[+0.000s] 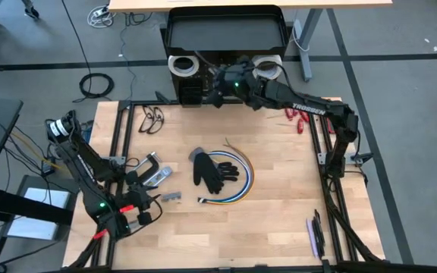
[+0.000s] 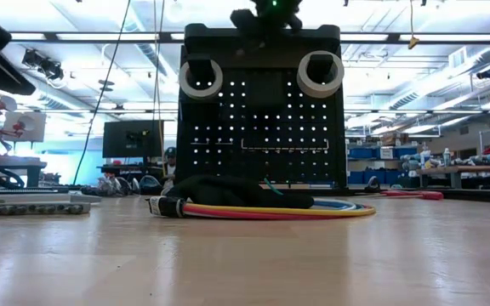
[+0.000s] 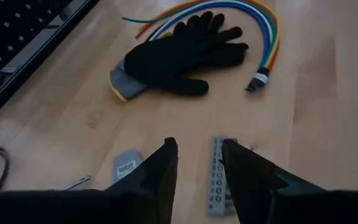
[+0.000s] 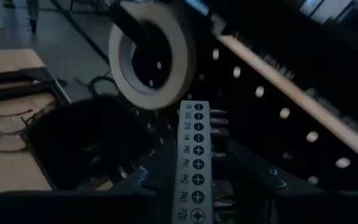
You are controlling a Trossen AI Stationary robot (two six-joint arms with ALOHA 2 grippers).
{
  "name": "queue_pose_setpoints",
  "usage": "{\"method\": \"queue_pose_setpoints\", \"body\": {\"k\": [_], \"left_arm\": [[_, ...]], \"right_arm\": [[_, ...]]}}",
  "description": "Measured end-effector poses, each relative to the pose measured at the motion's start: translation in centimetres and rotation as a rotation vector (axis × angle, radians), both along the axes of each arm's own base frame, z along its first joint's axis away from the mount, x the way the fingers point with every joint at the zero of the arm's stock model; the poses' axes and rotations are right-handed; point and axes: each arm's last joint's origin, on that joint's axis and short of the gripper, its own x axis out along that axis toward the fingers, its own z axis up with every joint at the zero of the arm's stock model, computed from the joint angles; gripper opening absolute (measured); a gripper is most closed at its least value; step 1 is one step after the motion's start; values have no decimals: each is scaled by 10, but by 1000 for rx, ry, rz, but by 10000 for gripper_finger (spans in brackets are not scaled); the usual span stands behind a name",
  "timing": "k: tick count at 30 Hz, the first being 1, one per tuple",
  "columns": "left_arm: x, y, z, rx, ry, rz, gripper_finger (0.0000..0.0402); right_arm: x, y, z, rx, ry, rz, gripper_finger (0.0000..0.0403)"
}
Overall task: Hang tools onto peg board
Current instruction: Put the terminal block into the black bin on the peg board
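The peg board [image 1: 224, 34] stands at the table's far edge, with a white tape roll hung on a peg at each upper corner [image 2: 201, 78] [image 2: 320, 74]. My right gripper [image 4: 194, 155] is high in front of the board's top [image 1: 217, 83], shut on a grey bit-holder strip [image 4: 191, 155]. One tape roll [image 4: 151, 56] and a black bin [image 4: 86, 143] lie just ahead of it. My left gripper [image 3: 197, 168] is open, low over the table's near left [image 1: 154, 199]. A second grey strip [image 3: 219, 177] lies flat on the wood by one of its fingers. My right gripper pinches the grey strip's two long sides [image 4: 190, 180] between its fingers [image 4: 160, 171]. The strip lies along the fingers and its free end [image 4: 193, 109] sticks out past them toward the board. It is lifted clear of the table, its labelled face up.
A black glove [image 1: 207, 168] lies on a coil of coloured cables [image 1: 241, 178] at mid-table. A grey clamp [image 1: 146, 163] and a silver bar [image 1: 158, 176] lie near the left arm. Glasses [image 1: 152, 119] lie far left, red-handled tools [image 1: 298, 117] far right, and a purple-handled tool [image 1: 313, 235] near right.
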Motion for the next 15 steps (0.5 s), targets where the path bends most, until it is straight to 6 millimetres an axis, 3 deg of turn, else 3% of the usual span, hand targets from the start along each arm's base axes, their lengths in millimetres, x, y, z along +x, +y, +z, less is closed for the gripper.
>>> {"method": "queue_pose_setpoints", "body": {"k": [5,9,15], "left_arm": [[5,4,0,1,1,34,136],[8,7,0,-1,0,55,136],[12,7,-2,-14,-3,74,148]], "right_arm": [[-11,-24,-5,91,-23,-7,134],[-15,-33,-6,127,-71,-72,159],[-13,-28,-6,124,-60,-54,217]]}}
